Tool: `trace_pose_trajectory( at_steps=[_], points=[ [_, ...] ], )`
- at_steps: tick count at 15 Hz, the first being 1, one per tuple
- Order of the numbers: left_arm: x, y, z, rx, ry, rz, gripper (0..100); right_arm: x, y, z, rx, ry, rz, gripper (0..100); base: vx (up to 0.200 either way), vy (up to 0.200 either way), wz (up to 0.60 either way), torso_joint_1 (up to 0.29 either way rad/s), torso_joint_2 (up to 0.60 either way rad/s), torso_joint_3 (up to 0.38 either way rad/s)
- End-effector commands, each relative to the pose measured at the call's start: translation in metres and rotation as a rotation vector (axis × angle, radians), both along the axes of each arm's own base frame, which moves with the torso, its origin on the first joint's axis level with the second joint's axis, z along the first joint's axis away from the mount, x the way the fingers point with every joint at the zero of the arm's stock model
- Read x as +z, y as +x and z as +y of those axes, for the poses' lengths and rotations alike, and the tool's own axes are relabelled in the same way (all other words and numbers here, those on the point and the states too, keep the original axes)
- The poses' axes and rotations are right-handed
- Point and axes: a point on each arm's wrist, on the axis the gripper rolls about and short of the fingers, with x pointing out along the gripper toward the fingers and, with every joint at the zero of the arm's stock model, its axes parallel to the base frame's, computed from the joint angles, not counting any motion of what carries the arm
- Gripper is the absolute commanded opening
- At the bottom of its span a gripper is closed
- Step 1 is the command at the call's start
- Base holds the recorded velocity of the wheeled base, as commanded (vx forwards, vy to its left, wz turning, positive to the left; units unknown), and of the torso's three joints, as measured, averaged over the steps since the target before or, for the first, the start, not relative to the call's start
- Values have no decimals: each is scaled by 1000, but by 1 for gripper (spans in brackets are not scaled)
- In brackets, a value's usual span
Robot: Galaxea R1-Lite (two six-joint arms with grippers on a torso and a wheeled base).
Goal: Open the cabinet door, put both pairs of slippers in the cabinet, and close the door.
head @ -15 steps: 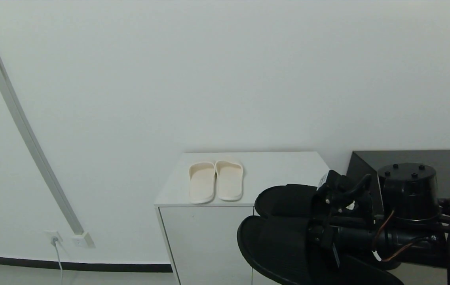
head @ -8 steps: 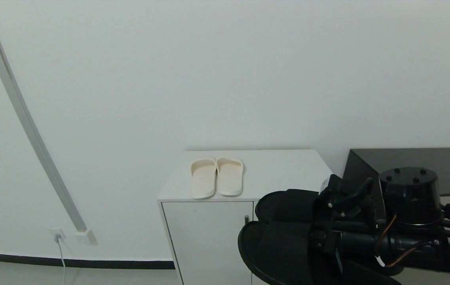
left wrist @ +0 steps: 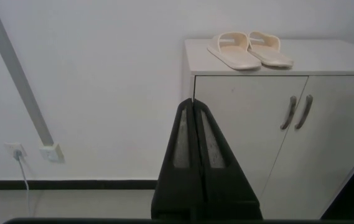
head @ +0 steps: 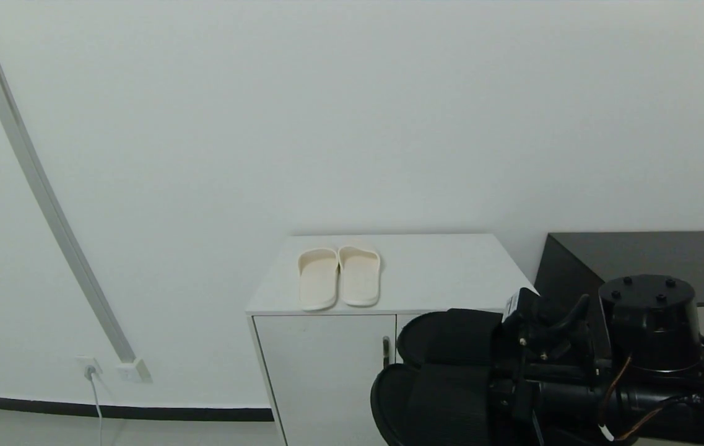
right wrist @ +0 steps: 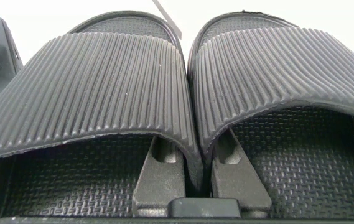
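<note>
- Right gripper (right wrist: 198, 183): clamped on 2 black slippers (head: 444, 365), their inner strap edges pinched between its fingers, near right, in front of cabinet (head: 327, 371).
- Left gripper (left wrist: 193, 112): closed tight, nothing held, near left.
- 2 cream slippers (head: 339, 277): side by side on cabinet top, left part.
- 2 doors (left wrist: 245, 137): shut.

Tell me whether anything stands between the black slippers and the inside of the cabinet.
Yes. The cabinet doors are both shut, with their handles side by side at the middle. The black slippers, pinched by the right gripper, hang in front of the doors, so a door must be opened first.
</note>
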Motion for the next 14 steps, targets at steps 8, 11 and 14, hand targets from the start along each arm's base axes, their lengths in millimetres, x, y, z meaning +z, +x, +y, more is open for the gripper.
trace_pose_trajectory(
  at_steps=[8,11,14],
  points=[
    [0,0,0,-2,0,1,100,-5,-3,0,7,-10,16,0,0,0,0,-167,395,219],
    [0,0,0,-2,0,1,100,-6,-4,0,10,-13,20,0,0,0,0,-225,544,312],
    [0,0,0,-1,0,1,100,-6,-4,1,12,-14,21,0,0,0,0,-222,551,325]
  ],
)
